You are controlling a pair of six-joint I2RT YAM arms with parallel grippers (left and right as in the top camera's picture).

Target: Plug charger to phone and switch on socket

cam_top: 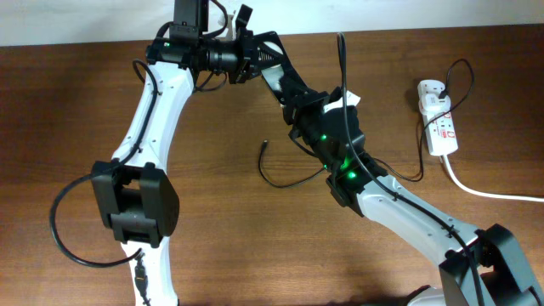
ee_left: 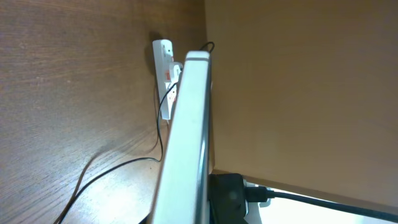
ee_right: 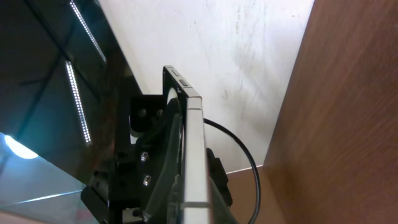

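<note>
The phone [cam_top: 274, 82] is held edge-on above the table's back, between the two arms. My left gripper [cam_top: 257, 66] reaches in from the left and is shut on it; its wrist view shows the phone's silver edge [ee_left: 189, 137] running up from between the jaws. My right gripper [cam_top: 299, 104] comes from the lower right and is letting go of the phone, whose pale edge [ee_right: 194, 155] fills its view. The charger's black cable [cam_top: 285, 180] lies loose on the table with its connector tip [cam_top: 266, 144] free. Its white adapter [cam_top: 432, 88] sits in the socket [cam_top: 442, 127] at the right.
The socket's thick white cord [cam_top: 501, 195] runs off the right edge. From the left wrist, the socket [ee_left: 164, 74] and the black cable [ee_left: 118, 165] show on the wood. A pale wall [ee_right: 236, 56] stands behind the table's back edge.
</note>
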